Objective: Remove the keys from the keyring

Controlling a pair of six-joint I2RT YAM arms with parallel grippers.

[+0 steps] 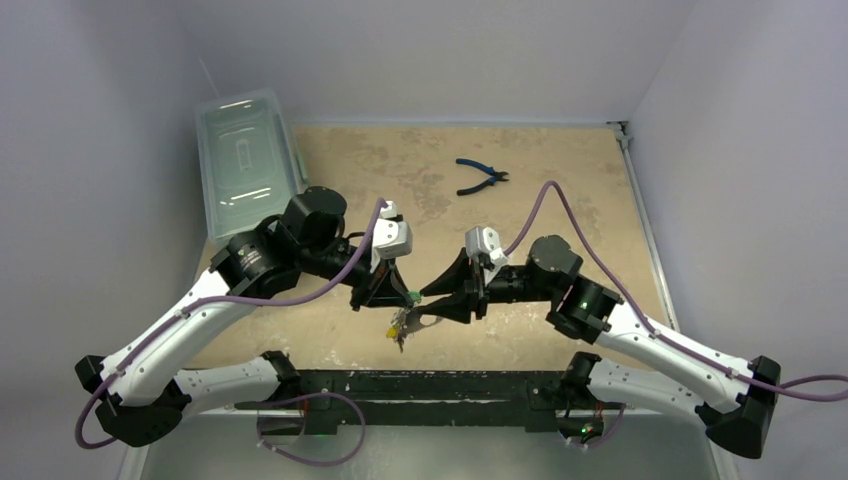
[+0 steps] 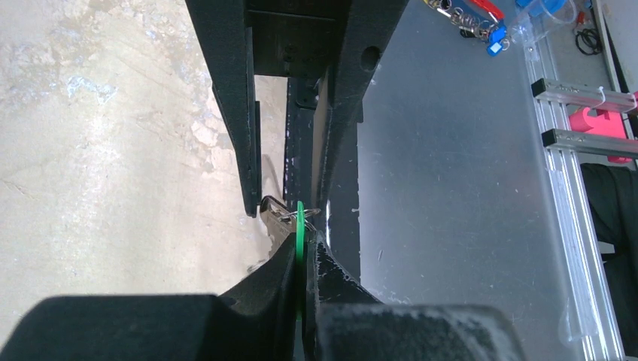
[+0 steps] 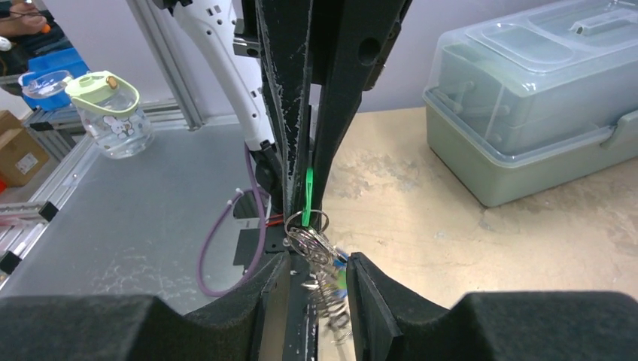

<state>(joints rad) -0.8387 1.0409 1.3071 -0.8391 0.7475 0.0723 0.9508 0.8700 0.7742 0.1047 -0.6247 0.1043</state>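
Note:
My left gripper (image 1: 403,294) is shut on a flat green tag (image 2: 300,226), held above the table's near edge. The tag also shows in the right wrist view (image 3: 308,192), pinched edge-on between the left gripper's fingers (image 3: 331,113). From it hangs the keyring (image 3: 314,239), a bunch of silver loops, with small keys (image 3: 340,265) with blue and green heads and metal blades dangling below it (image 1: 400,328). My right gripper (image 1: 425,306) is open. Its jaws stand on either side of the hanging bunch (image 3: 320,282) without touching it. In the left wrist view a silver loop (image 2: 277,209) shows beside the tag.
A clear lidded box (image 1: 248,160) stands at the back left of the tan table and shows in the right wrist view (image 3: 527,98). Blue-handled pliers (image 1: 482,178) lie at the back centre. A grey metal shelf (image 3: 135,226) and a purple cable (image 3: 218,248) lie below the near edge.

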